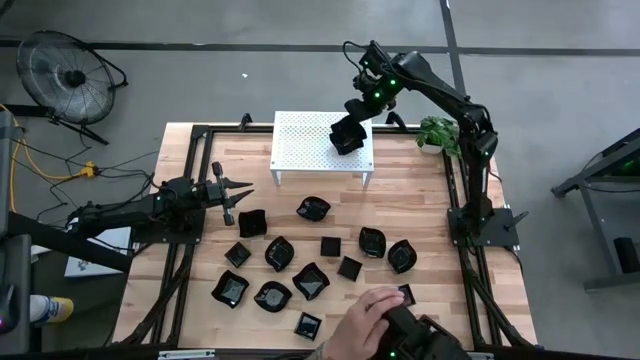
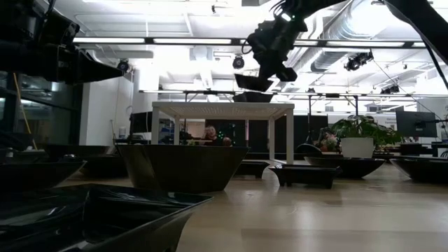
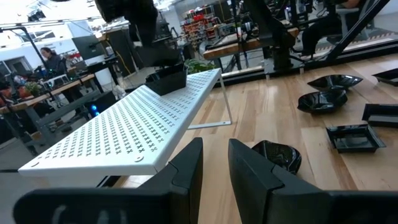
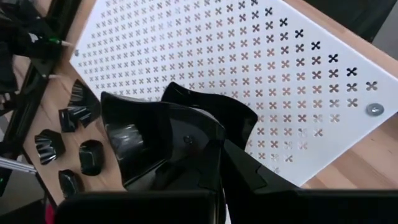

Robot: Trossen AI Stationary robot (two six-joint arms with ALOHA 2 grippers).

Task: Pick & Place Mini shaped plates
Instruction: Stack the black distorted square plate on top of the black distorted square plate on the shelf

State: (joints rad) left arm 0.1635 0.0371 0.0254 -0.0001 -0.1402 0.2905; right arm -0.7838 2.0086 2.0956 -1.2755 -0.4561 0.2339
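Observation:
Several glossy black mini plates lie on the wooden table, between the arms and toward the near edge. My right gripper hangs over the right part of the white perforated stand, shut on one black plate. A second dark plate rests on the stand just below the held one. My left gripper is open and waits raised at the table's left side, pointing at the stand, beside a wavy plate. My right gripper holds the black plate by its rim, the fingers coming from above and pointing down. My own fingers hide how they sit on the rim. The plate is lifted clear, roughly level, a short way above the stand's top.
A person's hand reaches in over the table's near edge, close to a square plate. A potted plant stands at the far right, next to the stand. Bare wood lies between the stand and the plates.

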